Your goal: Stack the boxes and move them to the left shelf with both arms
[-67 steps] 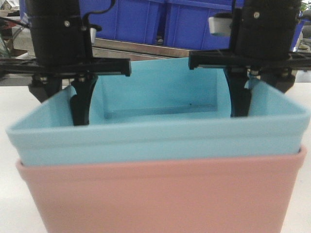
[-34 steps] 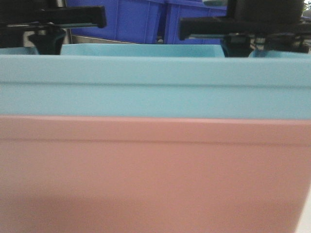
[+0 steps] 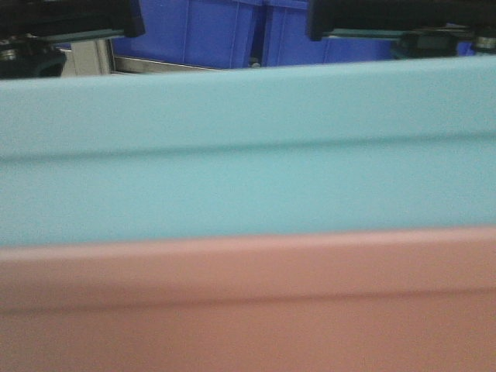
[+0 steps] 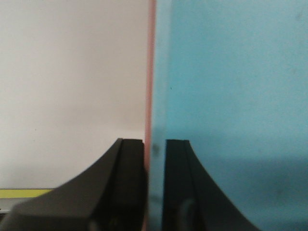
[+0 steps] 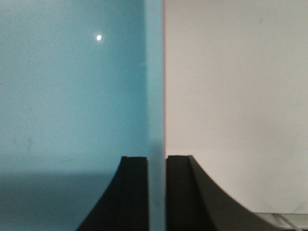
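The light blue box (image 3: 248,155) sits nested inside the salmon pink box (image 3: 248,310); their near walls fill the front view. My left gripper (image 4: 154,144) is shut on the left wall of the stack, one finger outside the pink rim (image 4: 149,72) and one inside the blue box (image 4: 231,96). My right gripper (image 5: 156,161) is shut on the right wall, one finger inside the blue box (image 5: 72,96) and one outside. In the front view only the black gripper bars show, at the top left (image 3: 70,19) and top right (image 3: 395,15). The roller shelf is out of view.
Dark blue ribbed bins (image 3: 225,31) stand behind the stack on a steel rail (image 3: 163,66). The white table shows beside the stack in the left wrist view (image 4: 72,72) and the right wrist view (image 5: 231,96). A yellow strip (image 4: 24,193) lies at the table's edge.
The stacked boxes have risen and come closer to the front camera, now filling it. Both gripper bars moved up to the frame's top; the fingers are now hidden behind the blue wall.
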